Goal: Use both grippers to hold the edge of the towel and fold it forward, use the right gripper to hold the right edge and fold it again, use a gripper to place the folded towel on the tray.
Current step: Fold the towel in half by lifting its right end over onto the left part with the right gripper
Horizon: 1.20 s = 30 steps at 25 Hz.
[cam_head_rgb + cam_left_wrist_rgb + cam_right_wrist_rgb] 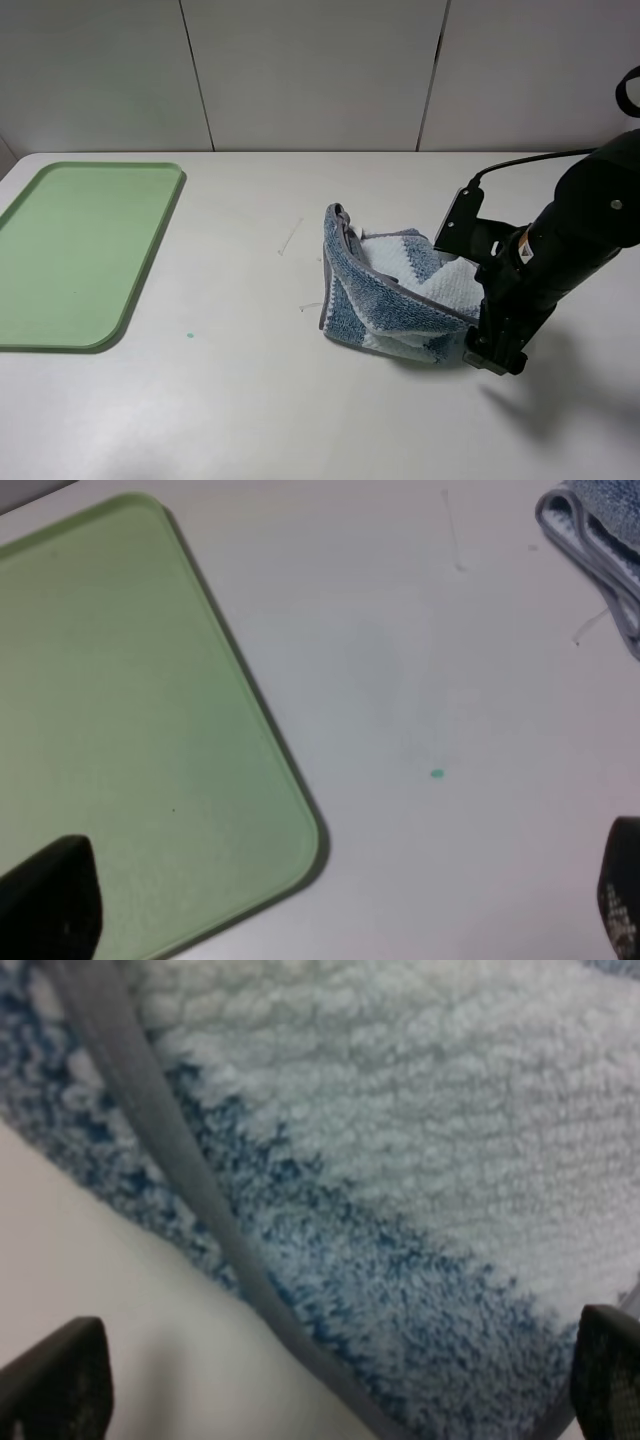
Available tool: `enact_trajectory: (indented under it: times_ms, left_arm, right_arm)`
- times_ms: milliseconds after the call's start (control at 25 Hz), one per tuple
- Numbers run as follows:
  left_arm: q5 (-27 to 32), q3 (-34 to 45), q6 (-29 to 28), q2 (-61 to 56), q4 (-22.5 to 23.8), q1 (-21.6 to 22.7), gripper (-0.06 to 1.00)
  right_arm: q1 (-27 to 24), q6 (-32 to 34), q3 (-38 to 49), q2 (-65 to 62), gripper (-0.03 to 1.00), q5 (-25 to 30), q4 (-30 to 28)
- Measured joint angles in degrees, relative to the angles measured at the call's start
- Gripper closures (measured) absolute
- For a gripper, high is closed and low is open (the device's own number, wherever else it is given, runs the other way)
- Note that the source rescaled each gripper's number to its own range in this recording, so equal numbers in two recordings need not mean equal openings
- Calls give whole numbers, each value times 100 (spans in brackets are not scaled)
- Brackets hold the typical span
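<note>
The striped blue-grey and white towel (385, 300) lies folded and bunched on the table right of centre, its left fold standing up. My right gripper (492, 355) is low at the towel's right edge. In the right wrist view the towel (420, 1160) and its grey hem (190, 1180) fill the frame, and the right gripper (330, 1390) has its fingertips wide apart and open, with the cloth just ahead of them. The pale green tray (80, 250) lies at the far left. My left gripper (330, 900) is open above the tray's corner (130, 710). It is out of the exterior high view.
A small green speck (188, 335) marks the white table between tray and towel; it also shows in the left wrist view (436, 773). A towel corner (600, 530) shows at that view's edge. A white panelled wall stands behind the table.
</note>
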Motion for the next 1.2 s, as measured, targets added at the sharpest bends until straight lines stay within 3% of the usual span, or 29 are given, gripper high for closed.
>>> enact_trajectory:
  times_ms: [160, 280, 520, 640, 1200]
  left_arm:
    - [0, 0, 0, 0, 0, 0, -6]
    - [0, 0, 0, 0, 0, 0, -6]
    - [0, 0, 0, 0, 0, 0, -6]
    - [0, 0, 0, 0, 0, 0, -6]
    - [0, 0, 0, 0, 0, 0, -6]
  right_arm:
    - [0, 0, 76, 0, 1, -138, -135]
    - [0, -4, 83, 0, 16, -149, -193]
    - [0, -4, 83, 0, 75, -157, -212]
    - [0, -4, 83, 0, 96, -157, -214]
    - [0, -4, -76, 0, 97, -38, -219]
